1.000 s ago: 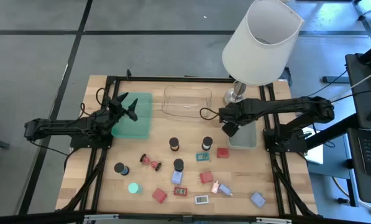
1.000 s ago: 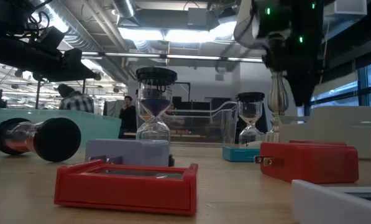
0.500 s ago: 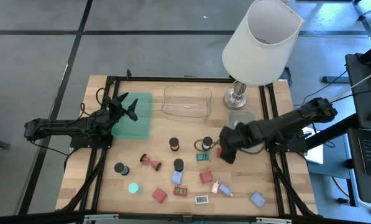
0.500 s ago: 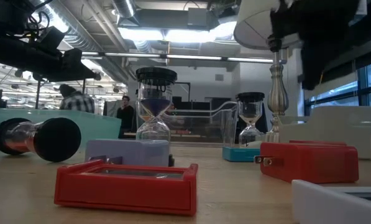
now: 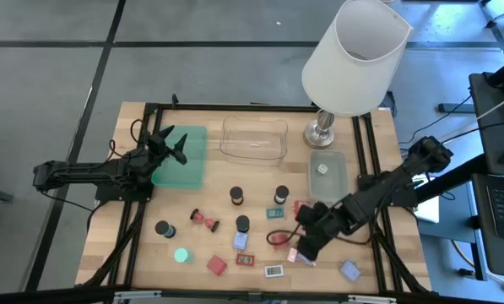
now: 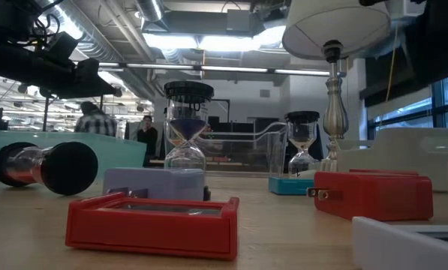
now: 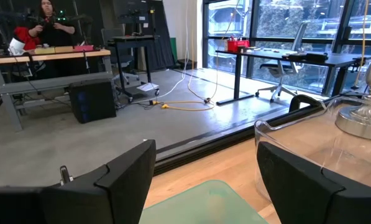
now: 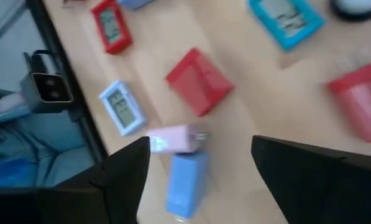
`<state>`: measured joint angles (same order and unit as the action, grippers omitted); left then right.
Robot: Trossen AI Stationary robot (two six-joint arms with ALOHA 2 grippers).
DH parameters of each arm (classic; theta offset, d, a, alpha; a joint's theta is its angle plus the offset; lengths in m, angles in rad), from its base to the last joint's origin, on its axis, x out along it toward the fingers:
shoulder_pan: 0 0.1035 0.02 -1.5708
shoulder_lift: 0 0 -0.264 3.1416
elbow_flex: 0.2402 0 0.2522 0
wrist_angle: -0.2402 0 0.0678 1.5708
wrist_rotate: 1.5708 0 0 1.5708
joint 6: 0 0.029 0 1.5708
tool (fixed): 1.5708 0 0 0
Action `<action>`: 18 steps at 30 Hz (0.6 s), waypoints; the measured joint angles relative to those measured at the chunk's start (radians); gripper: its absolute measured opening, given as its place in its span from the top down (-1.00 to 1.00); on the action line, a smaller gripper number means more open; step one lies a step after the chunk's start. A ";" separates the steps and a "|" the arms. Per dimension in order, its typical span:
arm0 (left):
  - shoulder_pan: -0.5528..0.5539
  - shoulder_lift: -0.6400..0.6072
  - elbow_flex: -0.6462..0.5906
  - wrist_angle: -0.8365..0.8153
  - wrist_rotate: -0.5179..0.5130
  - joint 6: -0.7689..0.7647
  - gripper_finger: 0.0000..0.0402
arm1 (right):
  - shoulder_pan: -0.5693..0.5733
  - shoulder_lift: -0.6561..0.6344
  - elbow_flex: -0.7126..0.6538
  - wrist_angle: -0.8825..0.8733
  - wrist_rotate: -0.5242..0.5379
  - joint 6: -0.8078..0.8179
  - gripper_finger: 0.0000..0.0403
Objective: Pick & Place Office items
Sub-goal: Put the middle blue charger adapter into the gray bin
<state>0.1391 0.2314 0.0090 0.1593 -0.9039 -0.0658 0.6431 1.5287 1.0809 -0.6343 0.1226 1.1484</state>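
From above, the wooden table (image 5: pixel 142 253) holds the scattered office items (image 5: pixel 241 241) across its middle, below the lamp (image 5: pixel 353 55). The left gripper (image 5: pixel 174 145) waits, fingers spread, over the green tray (image 5: pixel 184 169). The right gripper (image 5: pixel 306 245) hovers high, released, above a pink block (image 8: pixel 173 140) and blue block (image 8: pixel 185 183).

Landmark was the clear tray (image 5: pixel 253 139) at the table's far middle. Left of it lay the flat tray (image 5: pixel 181 156), with the left gripper (image 5: pixel 172 145) over its edge. Right of it stood the lamp (image 5: pixel 353 61); the small tray (image 5: pixel 327 173) lay nearer than the lamp, one bit (image 5: pixel 322 169) inside. Office items (image 5: pixel 239 222) were scattered nearer than the clear tray. The right gripper (image 5: pixel 305 246) hung over the near-right items, open.
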 joint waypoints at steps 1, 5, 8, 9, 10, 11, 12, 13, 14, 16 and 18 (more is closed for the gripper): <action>0.000 0.000 0.000 0.000 0.000 0.000 -0.39 | 0.010 0.013 0.000 0.010 0.000 0.010 -0.48; 0.000 0.000 0.000 0.000 0.000 0.000 -0.39 | 0.048 0.064 0.000 0.034 -0.008 0.024 -0.55; 0.000 0.000 0.000 0.000 0.000 0.000 -0.39 | 0.081 0.105 0.000 0.040 -0.011 0.042 -0.55; 0.000 0.000 0.000 0.000 0.000 0.000 -0.39 | 0.091 0.119 0.000 0.040 -0.013 0.046 -0.55; 0.000 0.000 0.000 0.000 0.000 0.000 -0.39 | 0.099 0.131 0.000 0.041 -0.016 0.046 -0.54; 0.000 0.000 0.000 0.000 0.000 0.000 -0.39 | 0.106 0.141 0.000 0.044 -0.024 0.046 -0.53; 0.000 0.000 0.000 0.000 0.000 0.000 -0.39 | 0.113 0.149 0.000 0.044 -0.035 0.046 -0.52; 0.000 0.000 0.000 0.000 0.000 0.000 -0.39 | 0.120 0.156 0.000 0.044 -0.040 0.046 -0.51; 0.000 0.000 0.000 0.000 0.000 0.000 -0.39 | 0.126 0.163 0.000 0.045 -0.046 0.049 -0.50; 0.000 0.000 0.000 0.000 0.000 0.000 -0.39 | 0.139 0.170 0.000 0.044 -0.053 0.048 -0.48; 0.000 0.000 0.000 0.000 0.000 0.000 -0.39 | 0.149 0.172 0.000 0.053 -0.052 0.048 -0.47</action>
<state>0.1390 0.2314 0.0086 0.1593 -0.9035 -0.0658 0.7917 1.7012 1.0809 -0.5817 0.0703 1.1969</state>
